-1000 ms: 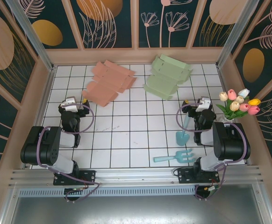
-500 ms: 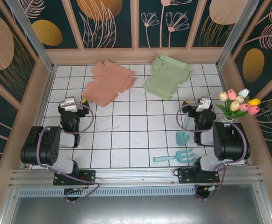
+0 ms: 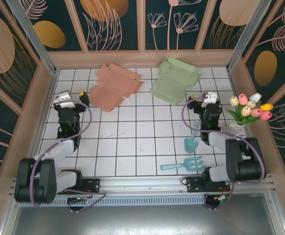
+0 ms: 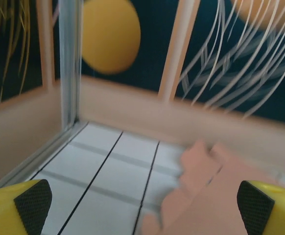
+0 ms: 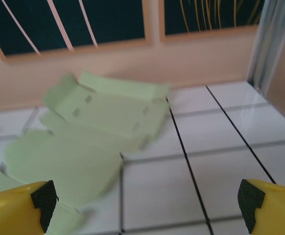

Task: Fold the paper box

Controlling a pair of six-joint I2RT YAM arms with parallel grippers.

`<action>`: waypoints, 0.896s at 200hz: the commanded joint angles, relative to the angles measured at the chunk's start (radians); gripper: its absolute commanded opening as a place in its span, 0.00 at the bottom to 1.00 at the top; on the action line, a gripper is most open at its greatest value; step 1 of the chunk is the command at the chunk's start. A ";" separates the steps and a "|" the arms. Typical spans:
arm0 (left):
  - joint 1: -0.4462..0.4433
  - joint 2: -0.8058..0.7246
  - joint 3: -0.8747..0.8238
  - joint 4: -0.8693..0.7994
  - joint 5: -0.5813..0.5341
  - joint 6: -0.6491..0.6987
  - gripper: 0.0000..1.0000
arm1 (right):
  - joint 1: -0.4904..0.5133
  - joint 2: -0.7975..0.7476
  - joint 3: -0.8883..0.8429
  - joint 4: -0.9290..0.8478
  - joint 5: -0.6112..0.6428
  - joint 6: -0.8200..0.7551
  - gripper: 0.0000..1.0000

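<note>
Two unfolded paper boxes lie flat near the back wall: a pink one (image 3: 114, 86) on the left and a pale green one (image 3: 174, 81) on the right. My left gripper (image 3: 71, 94) hovers just left of the pink sheet, open and empty. In the left wrist view the pink box (image 4: 221, 196) lies ahead on the right between the wide-apart yellow fingertips (image 4: 15, 208) of the left gripper (image 4: 142, 210). My right gripper (image 3: 207, 94) hangs to the right of the green sheet, open and empty. The right wrist view has the green box (image 5: 93, 132) ahead on the left of the right gripper (image 5: 145, 205).
A blue trowel (image 3: 191, 139) and a blue hand rake (image 3: 184, 165) lie on the tiled floor (image 3: 132, 132) near the right arm. A tulip bouquet (image 3: 250, 110) stands by the right wall. Wooden walls (image 3: 142, 58) close in the back and sides.
Both arms have reached away from their bases towards the back wall. The left gripper also rose. Both stay open, and the boxes have not moved.
</note>
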 commanded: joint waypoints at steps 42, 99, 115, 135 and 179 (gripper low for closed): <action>-0.003 -0.167 0.037 -0.264 0.103 -0.337 0.99 | 0.055 0.072 0.355 -0.537 0.060 0.293 0.96; -0.109 -0.134 0.064 -0.293 0.159 -0.510 0.99 | -0.014 0.387 0.682 -0.649 -0.002 0.350 0.87; -0.149 -0.121 0.065 -0.294 0.136 -0.500 0.99 | -0.039 0.476 0.784 -0.694 0.018 0.338 0.84; -0.193 -0.093 0.059 -0.274 0.111 -0.487 0.99 | -0.063 0.618 0.941 -0.782 0.033 0.315 0.80; -0.284 0.042 0.097 -0.216 0.099 -0.435 0.99 | -0.103 0.866 1.252 -0.944 0.050 0.255 0.67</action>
